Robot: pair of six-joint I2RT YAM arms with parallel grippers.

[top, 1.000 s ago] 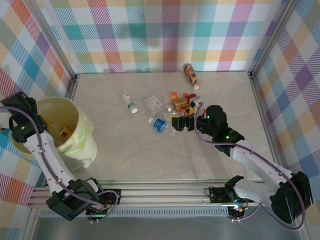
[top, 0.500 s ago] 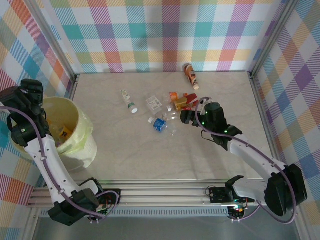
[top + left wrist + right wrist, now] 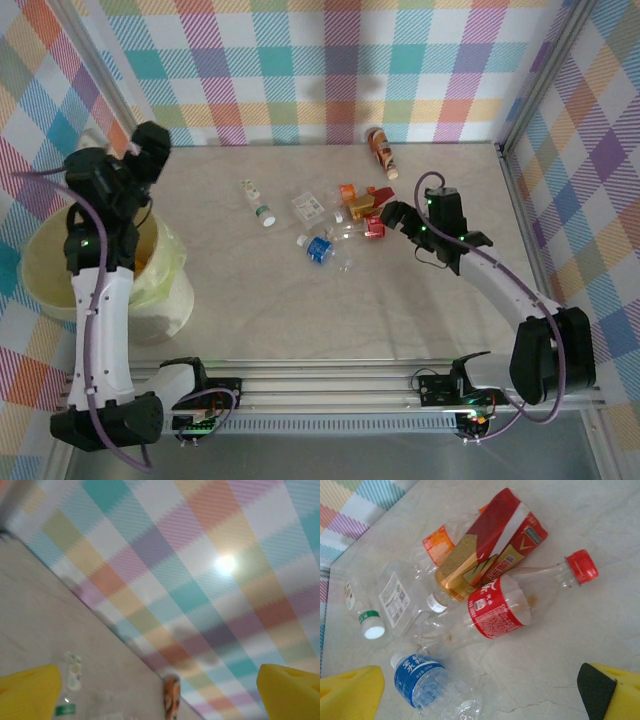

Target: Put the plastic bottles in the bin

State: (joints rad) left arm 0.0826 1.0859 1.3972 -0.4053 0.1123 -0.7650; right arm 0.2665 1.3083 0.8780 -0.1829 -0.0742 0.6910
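Several plastic bottles lie mid-table: a red-label bottle (image 3: 520,605) with a red cap, a red-and-yellow one (image 3: 490,545), a blue-label one (image 3: 420,680), a flattened clear one (image 3: 395,597) and a green-capped one (image 3: 367,617). My right gripper (image 3: 390,214) hovers open just right of this cluster (image 3: 355,212), with nothing between its yellow fingers (image 3: 350,692). An orange bottle (image 3: 380,152) lies against the back wall. The pale yellow bin (image 3: 40,255) stands at the left edge. My left gripper (image 3: 152,140) hangs open and empty above the bin's far side, facing the back wall and the orange bottle (image 3: 171,696).
Plaid walls close the table on three sides, with metal posts at the corners. A rail (image 3: 330,380) runs along the near edge. Bare table lies between the bin and the bottles and in front of the cluster.
My left arm has swung up from the bin's left side and turned toward the back wall. My right gripper has pulled back and to the right, from beside the blue bottle to the red ones.
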